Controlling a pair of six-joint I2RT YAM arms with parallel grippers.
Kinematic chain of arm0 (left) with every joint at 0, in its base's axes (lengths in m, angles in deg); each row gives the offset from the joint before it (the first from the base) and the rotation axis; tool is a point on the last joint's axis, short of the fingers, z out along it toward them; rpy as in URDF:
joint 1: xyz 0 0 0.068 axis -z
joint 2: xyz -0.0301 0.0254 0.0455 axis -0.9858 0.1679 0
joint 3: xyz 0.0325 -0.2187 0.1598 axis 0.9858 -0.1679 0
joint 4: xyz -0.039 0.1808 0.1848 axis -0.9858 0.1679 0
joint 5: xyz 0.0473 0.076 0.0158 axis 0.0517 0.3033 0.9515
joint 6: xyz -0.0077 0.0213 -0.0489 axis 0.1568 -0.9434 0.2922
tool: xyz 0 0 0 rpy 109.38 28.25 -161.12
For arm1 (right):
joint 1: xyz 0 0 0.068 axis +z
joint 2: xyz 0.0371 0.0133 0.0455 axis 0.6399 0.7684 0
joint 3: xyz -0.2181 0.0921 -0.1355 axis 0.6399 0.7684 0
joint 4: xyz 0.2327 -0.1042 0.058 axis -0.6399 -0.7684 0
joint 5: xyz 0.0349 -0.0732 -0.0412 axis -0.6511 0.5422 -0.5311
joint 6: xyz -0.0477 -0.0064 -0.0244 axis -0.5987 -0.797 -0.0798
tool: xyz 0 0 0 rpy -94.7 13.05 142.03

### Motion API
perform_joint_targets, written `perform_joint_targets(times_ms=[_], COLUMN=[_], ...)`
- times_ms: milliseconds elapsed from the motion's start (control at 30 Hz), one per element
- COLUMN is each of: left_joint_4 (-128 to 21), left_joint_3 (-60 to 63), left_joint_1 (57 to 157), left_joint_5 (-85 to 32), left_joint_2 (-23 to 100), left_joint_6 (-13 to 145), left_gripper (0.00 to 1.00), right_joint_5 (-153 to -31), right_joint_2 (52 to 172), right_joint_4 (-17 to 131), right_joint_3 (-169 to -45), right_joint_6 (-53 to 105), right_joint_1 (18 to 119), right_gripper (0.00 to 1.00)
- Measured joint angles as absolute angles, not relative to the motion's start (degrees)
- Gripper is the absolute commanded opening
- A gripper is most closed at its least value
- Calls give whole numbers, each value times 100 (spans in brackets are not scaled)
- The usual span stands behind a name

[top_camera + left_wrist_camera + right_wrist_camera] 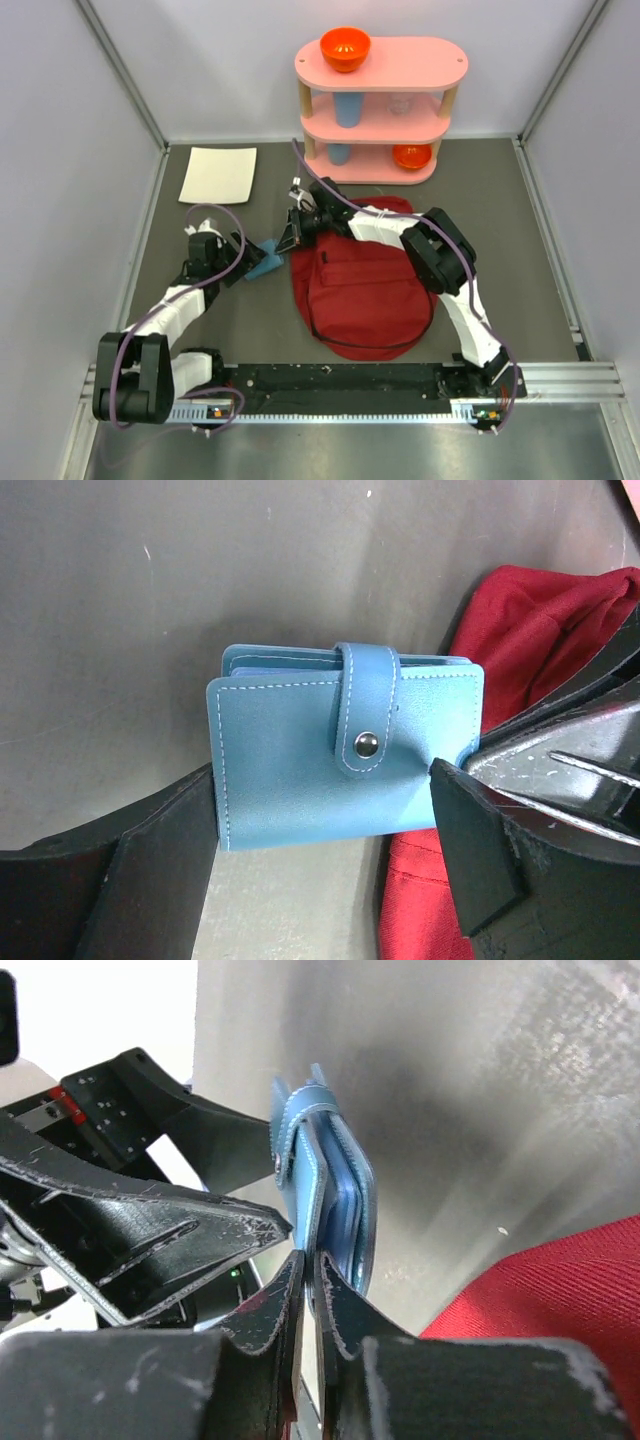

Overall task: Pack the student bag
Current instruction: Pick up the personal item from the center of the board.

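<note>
The student bag (365, 295) lies flat in the middle of the table, dark red with black zipper lines; parts of it also show as the bag (540, 620) and the bag (560, 1290). Just left of it a blue snap-strap wallet (266, 264) is held upright above the table. My left gripper (255, 262) spans the wallet (340, 760) across its width, and the left gripper (325, 785) has a finger pressed on each side edge. My right gripper (290, 238) reaches in from the bag side. The right gripper (310, 1258) is pinched on the edge of the wallet (335, 1190), on its front cover.
A pink three-tier shelf (380, 100) stands at the back with an orange bowl (345, 47) on top, a second orange bowl (411, 156) on the bottom tier and blue cups (347, 108). A white sheet (219, 174) lies back left. Grey walls close in both sides.
</note>
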State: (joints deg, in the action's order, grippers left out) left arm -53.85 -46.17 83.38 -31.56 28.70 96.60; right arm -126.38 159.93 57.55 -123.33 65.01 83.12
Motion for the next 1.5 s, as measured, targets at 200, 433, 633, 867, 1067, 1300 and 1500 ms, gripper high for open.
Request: perform_joint_targets(times_ms=[200,433,633,867,1067,1300,1500], left_joint_4=[-5409,-5464,-5331,-4686,-4723,-6756,-9116], left_joint_3=[-4617,-4617,-4617,-4477,-4403,-4647,-4724], left_joint_1=[8338,8338,8343,8277,8172,8161,8207], left_joint_5=[-3237,-3337,-3245,-2900,-3383,-5040,-6332], left_joint_2=[2829,2877,2599,1198,300,274,984], left_joint_6=[9682,9789,9785,9752,9822,10593,11468], left_gripper=[84,84,98,99,99,99,99], right_joint_5=[-12773,-12699,-12535,-12288,-12137,-11960,-11980], right_joint_2=[15928,15919,15744,14699,13084,11545,10885], right_joint_4=[6031,5943,5804,5860,6245,6468,6514], right_joint_3=[-12164,-12099,-12002,-11275,-10405,-9583,-9165], right_joint_6=[6665,6632,6532,6547,6777,6929,7085], right_joint_1=[8338,8356,8356,8360,8297,8028,7857], right_gripper=[26,0,0,0,0,0,0])
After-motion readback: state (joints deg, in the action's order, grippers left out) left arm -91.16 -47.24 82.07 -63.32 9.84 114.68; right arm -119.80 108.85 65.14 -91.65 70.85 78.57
